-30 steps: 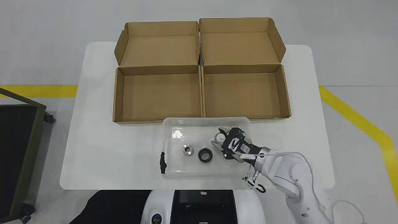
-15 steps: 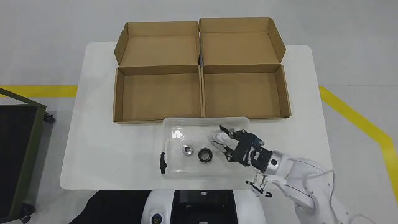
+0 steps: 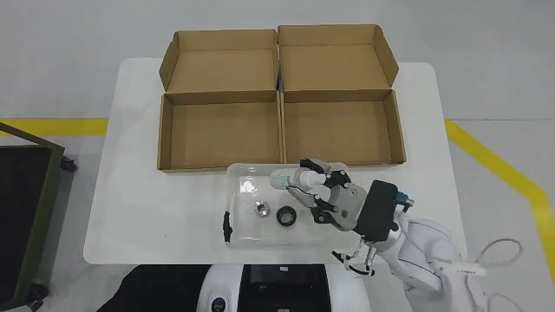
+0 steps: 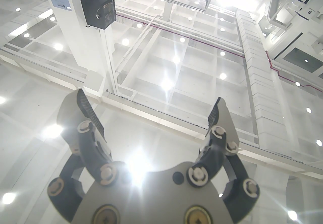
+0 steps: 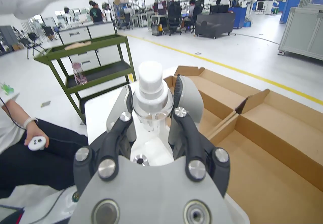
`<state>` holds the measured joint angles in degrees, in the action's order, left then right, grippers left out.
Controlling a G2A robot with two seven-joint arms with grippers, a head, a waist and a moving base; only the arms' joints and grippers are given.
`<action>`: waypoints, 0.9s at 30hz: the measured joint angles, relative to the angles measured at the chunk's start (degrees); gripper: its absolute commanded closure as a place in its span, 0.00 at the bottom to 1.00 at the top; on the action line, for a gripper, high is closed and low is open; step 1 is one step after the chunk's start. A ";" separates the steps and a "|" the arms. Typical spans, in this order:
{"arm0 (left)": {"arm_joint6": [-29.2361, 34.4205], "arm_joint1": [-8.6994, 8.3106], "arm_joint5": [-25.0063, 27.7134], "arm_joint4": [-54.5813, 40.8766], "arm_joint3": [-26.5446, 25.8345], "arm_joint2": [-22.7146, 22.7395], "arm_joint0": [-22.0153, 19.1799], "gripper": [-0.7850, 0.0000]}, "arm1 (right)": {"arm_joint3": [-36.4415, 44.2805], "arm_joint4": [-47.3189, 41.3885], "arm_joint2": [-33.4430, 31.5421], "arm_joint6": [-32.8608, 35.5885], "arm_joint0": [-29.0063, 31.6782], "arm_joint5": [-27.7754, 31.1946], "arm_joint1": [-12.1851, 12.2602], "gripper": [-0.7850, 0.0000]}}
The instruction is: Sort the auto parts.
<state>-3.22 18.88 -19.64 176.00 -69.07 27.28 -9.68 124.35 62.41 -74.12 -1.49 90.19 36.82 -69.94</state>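
Gripping white part (image 3: 286, 178), right pincer (image 3: 303, 180) has risen above tray (image 3: 232, 201).

White cylindrical part (image 3: 283, 178) sideways in right claw (image 3: 303, 179) above clear tray (image 3: 245, 230); silver fitting (image 3: 259, 209), black ring (image 3: 286, 217) inside.

Top cam down on table (image 3: 130, 182); L wrist cam faces ceiling (image 4: 176, 58), R faces boxes (image 5: 265, 159).

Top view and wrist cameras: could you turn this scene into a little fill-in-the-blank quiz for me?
The right gripper is shut on a ____ plastic part.
The left gripper points at the ceiling with its jaws ____.
In the clear tray, beside the metal part, lies a ____ ring.
Missing words: white; open; black.
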 measured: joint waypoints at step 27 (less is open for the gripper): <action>0.00 0.00 0.00 0.00 0.00 0.00 0.00 0.00 | 0.14 -14.53 -2.05 -13.90 -1.24 2.35 -0.41 1.00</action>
<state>-3.22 18.88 -19.64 176.00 -69.07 27.28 -9.68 124.49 47.88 -76.17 -15.39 88.95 39.17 -70.35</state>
